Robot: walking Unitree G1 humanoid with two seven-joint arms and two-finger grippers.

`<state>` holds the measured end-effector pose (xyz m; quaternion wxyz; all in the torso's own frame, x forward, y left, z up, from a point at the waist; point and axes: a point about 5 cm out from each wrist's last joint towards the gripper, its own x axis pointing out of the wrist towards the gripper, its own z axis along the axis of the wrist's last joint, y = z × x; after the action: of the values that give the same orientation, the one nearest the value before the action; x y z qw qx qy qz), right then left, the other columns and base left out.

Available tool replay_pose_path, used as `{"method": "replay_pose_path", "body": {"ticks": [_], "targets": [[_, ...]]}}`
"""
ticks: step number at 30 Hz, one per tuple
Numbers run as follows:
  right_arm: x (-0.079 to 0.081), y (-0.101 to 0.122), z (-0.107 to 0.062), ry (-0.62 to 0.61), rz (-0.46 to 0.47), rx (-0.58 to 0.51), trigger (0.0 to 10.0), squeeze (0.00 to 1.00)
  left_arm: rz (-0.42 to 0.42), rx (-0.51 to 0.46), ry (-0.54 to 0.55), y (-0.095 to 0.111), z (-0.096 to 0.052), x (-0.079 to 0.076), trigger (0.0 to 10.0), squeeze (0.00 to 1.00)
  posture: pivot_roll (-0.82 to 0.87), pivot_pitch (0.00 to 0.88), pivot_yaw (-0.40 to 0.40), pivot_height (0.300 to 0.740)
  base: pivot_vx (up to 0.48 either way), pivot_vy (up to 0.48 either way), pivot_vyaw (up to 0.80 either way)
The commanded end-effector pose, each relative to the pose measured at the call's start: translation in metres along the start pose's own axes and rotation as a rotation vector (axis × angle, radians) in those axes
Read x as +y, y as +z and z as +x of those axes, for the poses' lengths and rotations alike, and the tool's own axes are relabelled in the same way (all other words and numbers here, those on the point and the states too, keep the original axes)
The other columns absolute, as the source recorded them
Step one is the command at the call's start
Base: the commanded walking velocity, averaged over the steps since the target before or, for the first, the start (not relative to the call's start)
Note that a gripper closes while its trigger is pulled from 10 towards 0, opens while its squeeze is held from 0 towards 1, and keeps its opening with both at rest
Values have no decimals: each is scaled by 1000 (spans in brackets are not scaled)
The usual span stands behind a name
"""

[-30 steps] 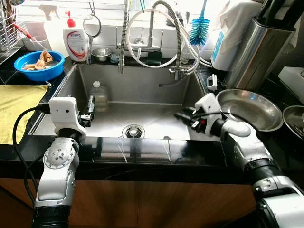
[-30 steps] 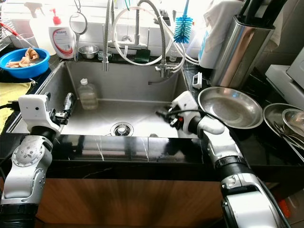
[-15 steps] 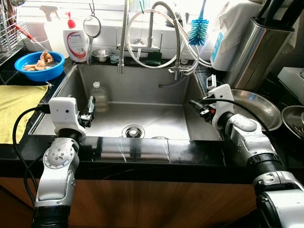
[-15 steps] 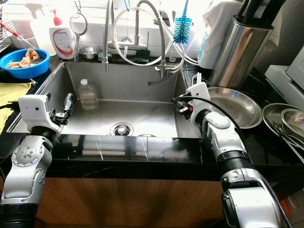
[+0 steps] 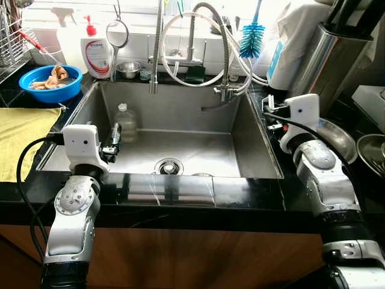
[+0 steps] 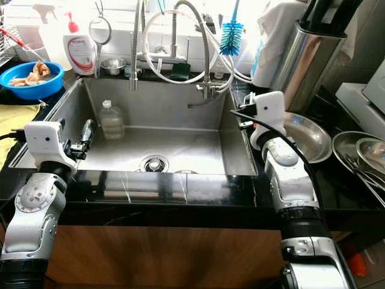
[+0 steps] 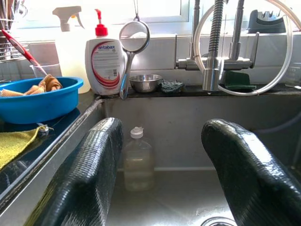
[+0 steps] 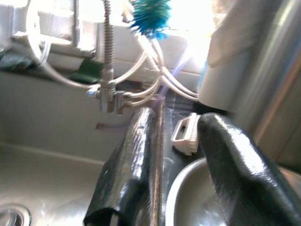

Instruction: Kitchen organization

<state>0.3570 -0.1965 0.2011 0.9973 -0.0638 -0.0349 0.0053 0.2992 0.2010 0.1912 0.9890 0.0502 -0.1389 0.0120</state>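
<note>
Hovering over sink (image 5: 252, 144) right rim, right end effector (image 8: 176, 155) spread, steel bowl (image 5: 337, 135) beside

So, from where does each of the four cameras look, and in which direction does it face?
Left eye view: head, down at the sink; both arms show.
Right eye view: the same, shifted sideways.
Left wrist view: along the left gripper, open, toward the clear bottle.
Right wrist view: along the right gripper, open, at the steel bowl.
Shared: the soap bottle in head and left wrist views.
</note>
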Motion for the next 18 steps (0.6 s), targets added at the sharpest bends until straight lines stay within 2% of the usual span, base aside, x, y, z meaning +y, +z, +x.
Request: {"method": "replay_pose_path", "body": {"ticks": [1, 5, 7, 8, 9, 12, 18], "targets": [[-2, 7, -9, -83, 46, -49, 10000, 0, -15, 22, -11, -4, 0, -2, 10000, 0, 97, 0, -79, 740, 0, 0, 0], [6, 3, -30, -168, 172, -78, 10000, 0, -13, 20, -11, -4, 0, -2, 10000, 0, 102, 0, -83, 740, 0, 0, 0], [9, 0, -39, -199, 195, -79, 10000, 0, -13, 20, -10, -4, 0, -1, 10000, 0, 100, 0, -84, 740, 0, 0, 0], [9, -2, -43, -217, 201, -76, 10000, 0, -12, 20, -10, -4, 0, -1, 10000, 0, 100, 0, -84, 740, 0, 0, 0], [9, -7, -51, -265, 256, -63, 10000, 0, -11, 21, -12, -4, -1, -1, 10000, 0, 98, 0, -83, 740, 0, 0, 0], [5, -13, -61, -332, 323, -50, 10000, 0, -11, 21, -16, -4, -1, -2, 10000, 0, 97, 0, -84, 740, 0, 0, 0], [-7, -18, -75, -387, 304, -19, 10000, 0, -13, 18, -21, -4, 0, -3, 10000, 0, 96, 0, -83, 740, 0, 0, 0]]}}
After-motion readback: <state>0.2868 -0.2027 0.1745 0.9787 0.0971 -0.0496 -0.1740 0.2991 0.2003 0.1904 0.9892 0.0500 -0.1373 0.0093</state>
